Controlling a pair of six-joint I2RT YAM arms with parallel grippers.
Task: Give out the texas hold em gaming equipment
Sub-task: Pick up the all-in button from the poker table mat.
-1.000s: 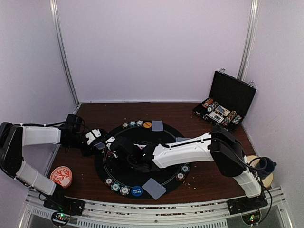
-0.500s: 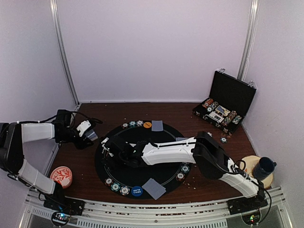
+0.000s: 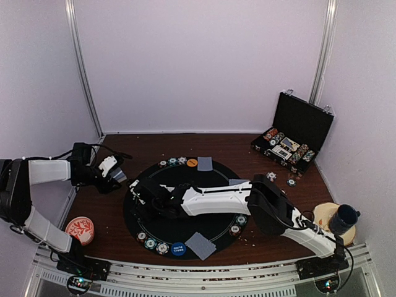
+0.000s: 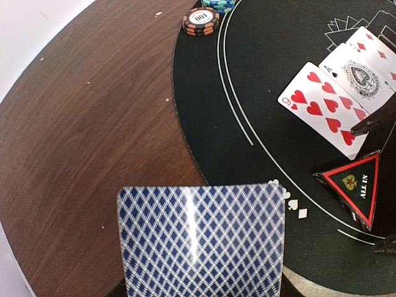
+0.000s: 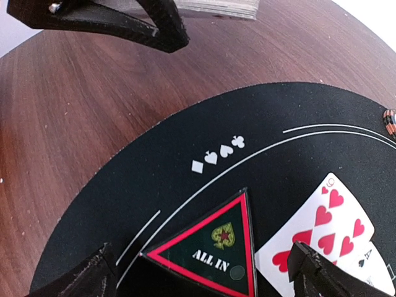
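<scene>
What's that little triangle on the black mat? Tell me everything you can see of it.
The triangle is a thickish black plaque, plastic by its look, with a red border, a spade emblem and white letters reading ALL IN. It lies flat, face up, on the mat near its edge and the printed suit symbols. The nine of hearts lies close beside it, perhaps touching. The right gripper straddles it with open fingers. Contact cannot be told.

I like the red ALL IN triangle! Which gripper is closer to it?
Right. The right gripper, open, straddles the ALL IN triangle; the left gripper holds a deck of cards farther off, near the mat's edge.
</scene>
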